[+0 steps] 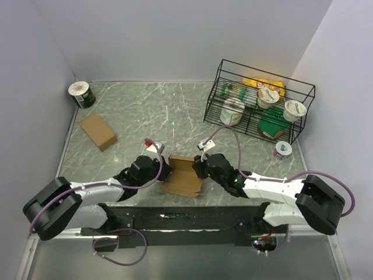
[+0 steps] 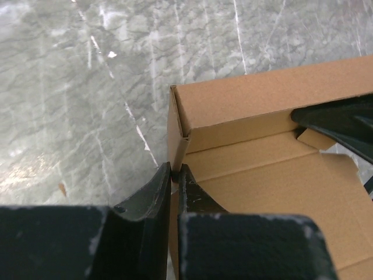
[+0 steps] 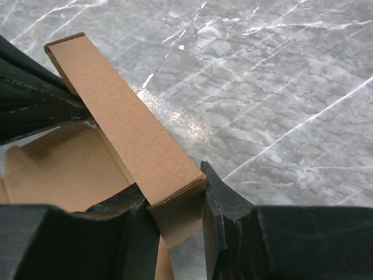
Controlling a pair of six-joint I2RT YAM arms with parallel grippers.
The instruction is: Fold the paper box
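— Pinching anything with your left tool (image 2: 175, 172) right now?

— Yes. I am clamping it almost closed on a thin upright side wall of the paper box (image 2: 262, 175), at the wall's far end. One finger is pressing the outside face and the other the inside.

— And the other arm?

— My right tool (image 3: 173, 186) is gripping at a narrow spread. Its fingers are squeezing the end of the folded-over long wall from both sides.

— Where is the box sitting?

— It is lying on the counter (image 1: 175, 105) just ahead of my two bases, between the two tools. It is only half formed: the far wall is standing up, and the near panel is lying flat and open.

— What is sitting farther out?

— A second cardboard box (image 1: 98, 131), closed, is resting well off to the left. A round container (image 1: 81, 93) is standing in the far left corner. At the far right a wire rack (image 1: 268, 73) is holding yogurt cups (image 1: 232, 111), and one small cup (image 1: 282, 149) is sitting on the counter just beside it.
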